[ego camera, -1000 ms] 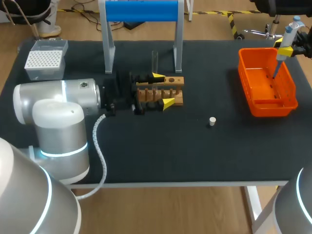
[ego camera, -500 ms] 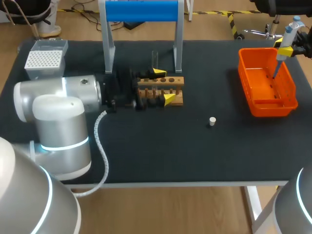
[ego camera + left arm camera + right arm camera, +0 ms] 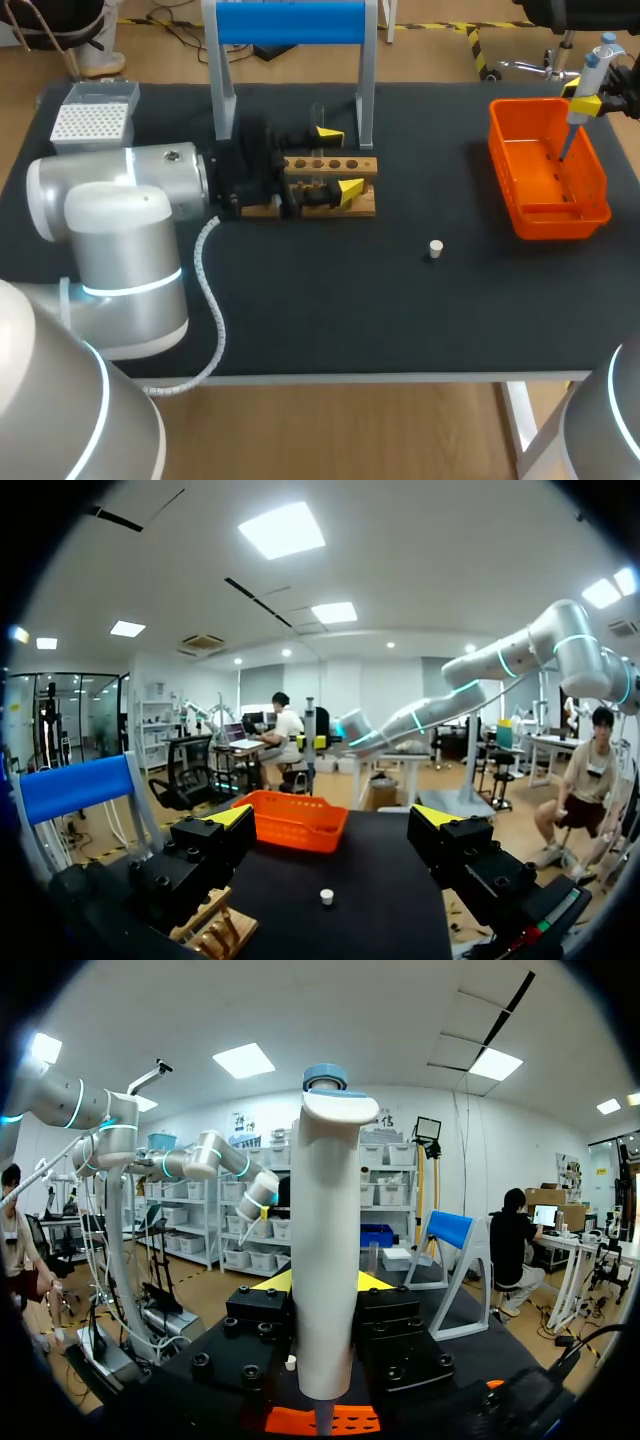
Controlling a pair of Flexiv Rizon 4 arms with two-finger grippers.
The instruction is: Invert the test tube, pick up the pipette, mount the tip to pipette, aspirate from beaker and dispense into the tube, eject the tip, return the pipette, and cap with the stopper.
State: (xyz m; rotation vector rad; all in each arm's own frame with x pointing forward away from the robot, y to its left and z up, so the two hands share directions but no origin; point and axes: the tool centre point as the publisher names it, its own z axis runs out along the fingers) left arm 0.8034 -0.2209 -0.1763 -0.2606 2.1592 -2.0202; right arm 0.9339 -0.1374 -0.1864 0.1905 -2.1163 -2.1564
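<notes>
A wooden tube rack (image 3: pixel 330 200) lies mid-table, and a clear glass tube (image 3: pixel 318 118) stands upright in it. My left gripper (image 3: pixel 339 160) hovers open over the rack, one yellow tip beyond it and one in front. In the left wrist view the left gripper (image 3: pixel 335 825) is wide open with nothing between its fingers, the rack (image 3: pixel 215 935) below one finger. My right gripper (image 3: pixel 583 103) is shut on the blue-and-white pipette (image 3: pixel 597 62), held upright over the orange bin (image 3: pixel 590 215). The pipette (image 3: pixel 325 1260) fills the space between the right fingers. A small white stopper (image 3: pixel 435 247) lies between rack and bin.
A tip box (image 3: pixel 92 122) sits at the far left corner. A stand with a blue top bar (image 3: pixel 290 22) and two grey legs rises behind the rack. Bare black tabletop stretches along the front edge around the stopper (image 3: pixel 326 896).
My left gripper has risen a little over the rack, still open. The right arm and pipette have stayed put.
</notes>
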